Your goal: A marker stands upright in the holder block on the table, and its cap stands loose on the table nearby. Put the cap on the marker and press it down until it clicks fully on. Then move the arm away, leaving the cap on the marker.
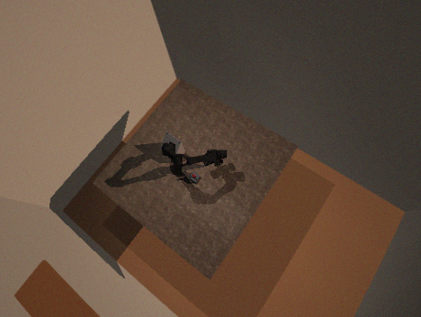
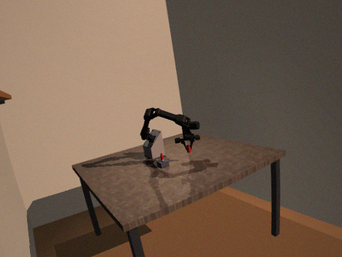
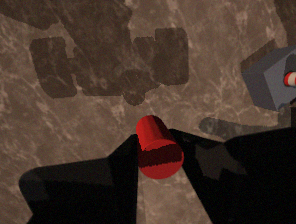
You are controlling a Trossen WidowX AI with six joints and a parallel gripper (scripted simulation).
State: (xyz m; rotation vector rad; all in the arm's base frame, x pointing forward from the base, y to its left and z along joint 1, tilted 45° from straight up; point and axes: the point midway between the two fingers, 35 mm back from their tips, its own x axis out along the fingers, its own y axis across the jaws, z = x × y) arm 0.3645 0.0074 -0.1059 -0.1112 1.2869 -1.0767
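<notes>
My gripper (image 2: 188, 145) (image 3: 152, 136) is shut on the red cap (image 2: 188, 149) (image 3: 160, 162), a short cylinder, and holds it a little above the table. In the wrist view the cap is roughly in line with the view, one round end toward the camera. In the top view the cap is hidden under the arm. The marker (image 1: 193, 176) (image 2: 161, 157) (image 3: 289, 79), with red and white parts, stands upright in the grey holder block (image 1: 195, 181) (image 2: 163, 164) (image 3: 257, 85). The block is to one side of the gripper, at the wrist view's right edge.
The arm's grey mount (image 1: 170, 139) (image 2: 156, 145) stands behind the holder block in the exterior view. The arm arches over from it to the gripper. The brown table (image 1: 211, 234) (image 2: 109, 197) carries dark shadows of the arm.
</notes>
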